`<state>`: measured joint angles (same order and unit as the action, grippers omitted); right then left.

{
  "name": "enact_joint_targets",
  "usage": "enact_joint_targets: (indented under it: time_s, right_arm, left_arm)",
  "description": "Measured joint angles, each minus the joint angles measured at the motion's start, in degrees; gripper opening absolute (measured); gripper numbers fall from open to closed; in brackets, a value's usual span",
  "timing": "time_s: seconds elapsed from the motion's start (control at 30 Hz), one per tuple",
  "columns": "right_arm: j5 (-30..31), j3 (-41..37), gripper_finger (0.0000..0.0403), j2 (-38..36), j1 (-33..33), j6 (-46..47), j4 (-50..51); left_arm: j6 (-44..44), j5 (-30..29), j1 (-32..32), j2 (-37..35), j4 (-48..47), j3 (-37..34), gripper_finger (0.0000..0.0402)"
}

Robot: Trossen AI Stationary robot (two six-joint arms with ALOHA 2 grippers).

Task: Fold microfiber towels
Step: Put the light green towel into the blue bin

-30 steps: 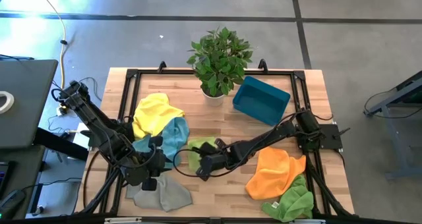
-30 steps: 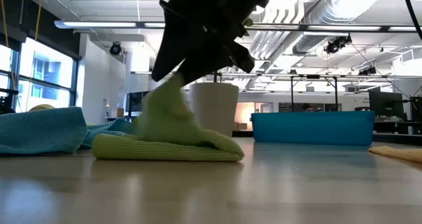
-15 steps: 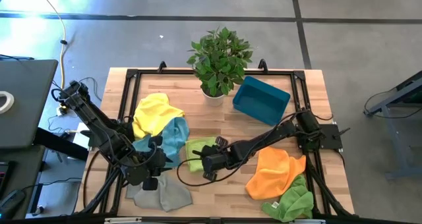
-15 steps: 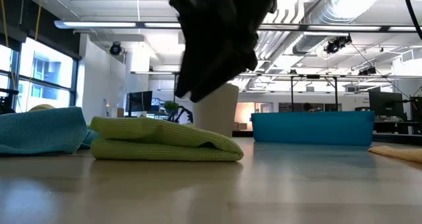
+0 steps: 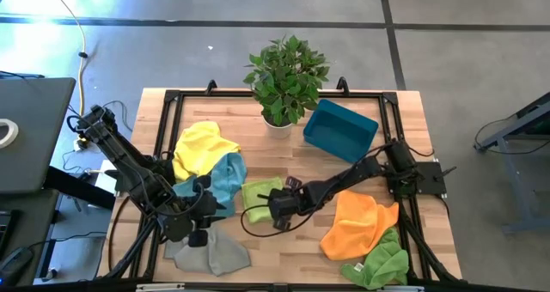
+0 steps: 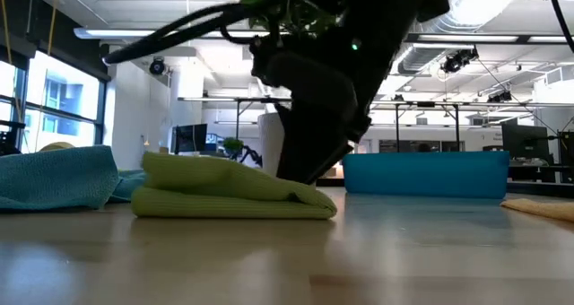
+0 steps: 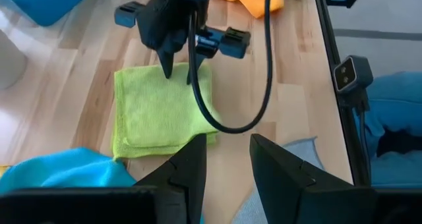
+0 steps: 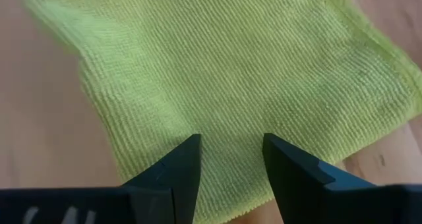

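Observation:
A yellow-green microfiber towel (image 5: 261, 197) lies folded in layers on the table's middle. My right gripper (image 8: 227, 145) stands open over it, fingertips down on its top near the right edge (image 7: 191, 76). My left gripper (image 7: 224, 155) hangs open near the front left, above the light blue towel (image 5: 225, 177) and the grey towel (image 5: 219, 253), with nothing between its fingers. A yellow towel (image 5: 203, 148) lies crumpled at the far left. An orange towel (image 5: 357, 223) and another green towel (image 5: 382, 262) lie at the front right. My right gripper sets its two spread fingertips (image 8: 184, 155) on the top layer of the folded green towel, close to its right edge (image 8: 310, 128). The fingers slant down from the table's right side. Nothing is pinched between them. The towel lies flat on the table.
A potted plant (image 5: 285, 77) and a teal bin (image 5: 339, 130) stand at the far side. A black frame (image 5: 168, 112) runs around the wooden table top. Bare wood shows at the front middle (image 5: 284, 253).
My right gripper has let go of the raised part of the green towel, which has dropped flat onto the lower layers. The gripper has then rolled and come down onto the towel's right edge. The folded towel has shifted slightly.

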<state>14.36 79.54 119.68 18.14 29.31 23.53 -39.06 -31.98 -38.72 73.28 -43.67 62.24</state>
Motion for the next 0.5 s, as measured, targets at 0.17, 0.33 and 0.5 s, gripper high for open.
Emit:
enact_joint_targets:
  time_s: [0.17,0.33,0.5]
  right_arm:
    - [-0.88,-1.46,0.0156,-0.53,-0.65,-2.56,4.40]
    - [-0.24,-1.09,0.0155,-1.59,-1.03,-5.19,13.03]
    - [1.20,-1.53,0.0155,-4.31,-1.17,-5.83,22.95]
  left_arm:
    - [-0.28,-1.95,0.11,0.00,0.44,0.00,0.0107]
    - [-3.02,-5.90,0.32,0.99,0.68,-0.02,0.0107]
    - [-4.86,-7.37,1.38,2.93,0.71,-0.02,0.0107]
